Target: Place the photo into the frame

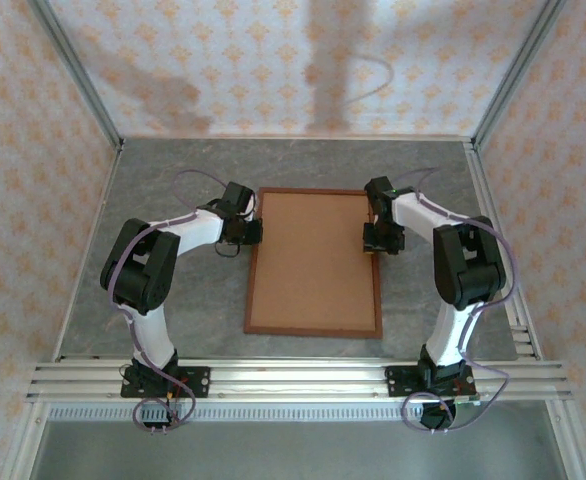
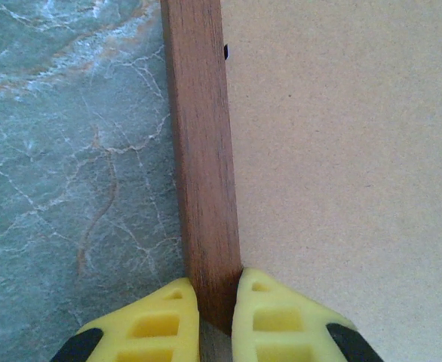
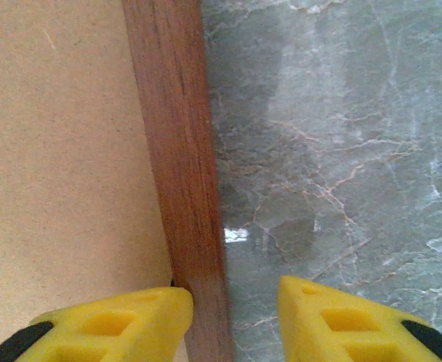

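Observation:
The frame (image 1: 253, 272) of reddish-brown wood lies flat mid-table with a plain brown board (image 1: 315, 260) inside it. The photo is hidden. My left gripper (image 1: 254, 231) sits at the frame's left rail near the far corner. In the left wrist view the left gripper (image 2: 216, 305) is shut on that rail (image 2: 202, 151), both yellow fingers pressed against the wood. My right gripper (image 1: 371, 238) straddles the right rail (image 3: 177, 151). There the right gripper (image 3: 234, 305) is open: its left finger touches the rail's inner edge, and its right finger stands apart over the table.
The grey marbled table (image 1: 173, 200) runs around the frame on all sides. An aluminium rail (image 1: 293, 378) carries both arm bases at the near edge. Patterned walls close in the back and sides.

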Motion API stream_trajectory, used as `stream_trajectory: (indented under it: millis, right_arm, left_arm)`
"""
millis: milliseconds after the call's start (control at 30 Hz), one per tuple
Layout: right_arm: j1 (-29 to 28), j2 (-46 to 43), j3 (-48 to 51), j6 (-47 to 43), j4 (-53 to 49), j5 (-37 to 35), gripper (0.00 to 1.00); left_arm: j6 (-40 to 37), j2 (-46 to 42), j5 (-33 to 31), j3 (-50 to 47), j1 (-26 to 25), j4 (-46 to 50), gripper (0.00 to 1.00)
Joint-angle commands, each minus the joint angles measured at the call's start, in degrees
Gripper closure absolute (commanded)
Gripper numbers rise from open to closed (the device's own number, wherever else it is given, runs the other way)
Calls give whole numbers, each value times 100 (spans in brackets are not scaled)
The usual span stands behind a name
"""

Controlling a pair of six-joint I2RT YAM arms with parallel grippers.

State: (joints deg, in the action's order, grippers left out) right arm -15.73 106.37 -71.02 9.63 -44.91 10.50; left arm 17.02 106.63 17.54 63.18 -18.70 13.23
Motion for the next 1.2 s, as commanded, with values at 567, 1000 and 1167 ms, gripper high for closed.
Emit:
stream_trajectory:
  millis: [567, 1000, 1167]
  right_arm:
    - [-389, 782, -242, -16, 367, 248, 59]
    - [-359, -632, -311, -146, -411, -518, 45]
    - [-355, -1368, 412, 65, -838, -623, 45]
  left_arm:
    - [-77, 42, -35, -22, -15, 470, 88]
    - [-49, 36, -218, -24, -19, 548, 89]
    - [-40, 33, -273, -6, -5, 580, 88]
